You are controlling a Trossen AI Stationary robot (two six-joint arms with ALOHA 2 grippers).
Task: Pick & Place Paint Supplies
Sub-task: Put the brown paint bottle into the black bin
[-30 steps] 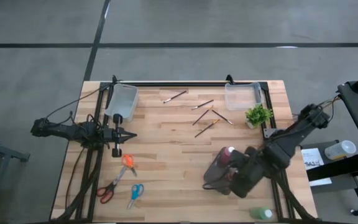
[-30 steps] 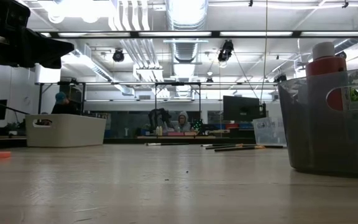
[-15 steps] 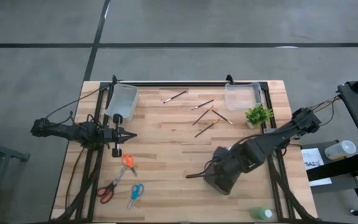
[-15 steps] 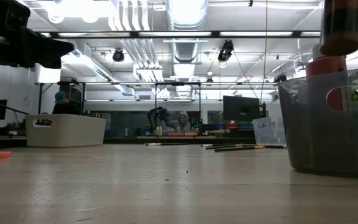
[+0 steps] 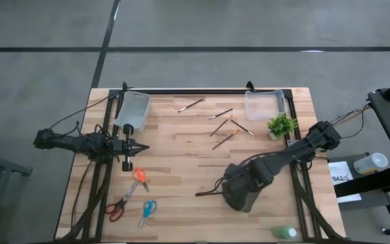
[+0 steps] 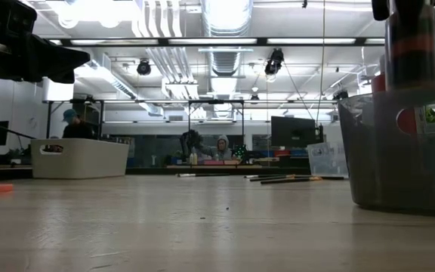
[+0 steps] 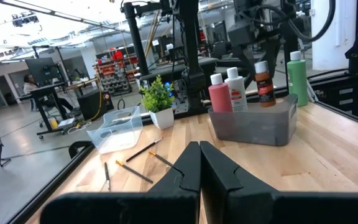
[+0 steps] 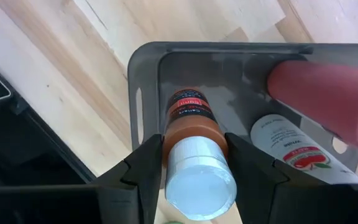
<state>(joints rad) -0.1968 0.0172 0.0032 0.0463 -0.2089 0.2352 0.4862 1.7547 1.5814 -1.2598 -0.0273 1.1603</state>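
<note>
- We hold the dark red bottle [image 8: 194,149] clamped in the right gripper [image 8: 194,163] above the grey bin [image 8: 143,93].
- Next, we'd lower and release it inside.
- Left gripper [image 7: 199,163] waits, fingers together.

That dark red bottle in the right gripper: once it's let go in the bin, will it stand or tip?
The dark red bottle is tall and narrow, so it may tip. It looks rigid, and the right gripper holds it undeformed. Two bottles already stand in the grey bin, whose wall should catch it.
</note>
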